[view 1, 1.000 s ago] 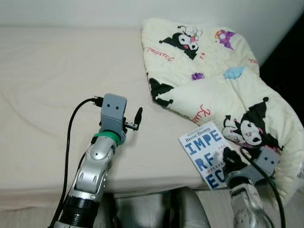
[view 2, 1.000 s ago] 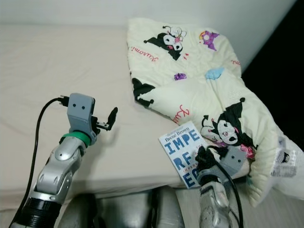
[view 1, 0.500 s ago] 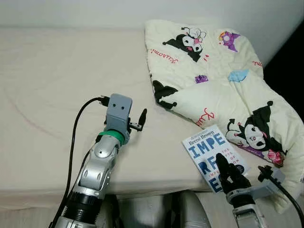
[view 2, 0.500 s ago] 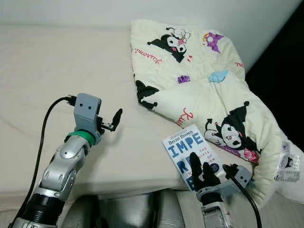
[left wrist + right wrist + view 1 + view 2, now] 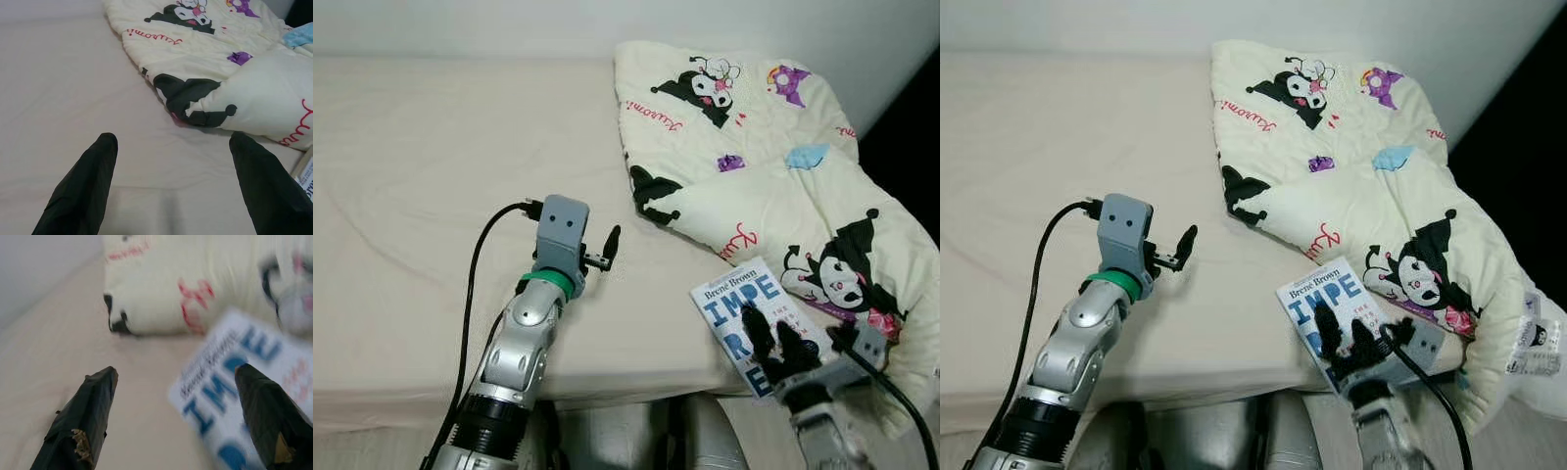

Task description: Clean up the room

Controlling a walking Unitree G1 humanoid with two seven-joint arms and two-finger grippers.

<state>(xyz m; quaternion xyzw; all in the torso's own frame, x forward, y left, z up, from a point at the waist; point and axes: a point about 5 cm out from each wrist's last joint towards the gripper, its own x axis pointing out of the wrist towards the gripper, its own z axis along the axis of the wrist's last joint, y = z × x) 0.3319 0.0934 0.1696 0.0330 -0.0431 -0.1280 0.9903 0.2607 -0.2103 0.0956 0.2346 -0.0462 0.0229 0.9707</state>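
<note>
Left arm point(image 5: 514, 367): raised from the 7 o'clock corner of the head view, forearm angled toward 1 o'clock, green band at the wrist, black cable looping from the wrist camera housing down along the arm. Left gripper point(image 5: 173, 142): fingers spread wide apart, nothing between them.

Right arm point(image 5: 827, 441): enters at 5 o'clock, wrist pointing toward 11 o'clock. Right gripper point(image 5: 769, 336): fingers point(image 5: 85, 418) parted wide, nothing held.
</note>
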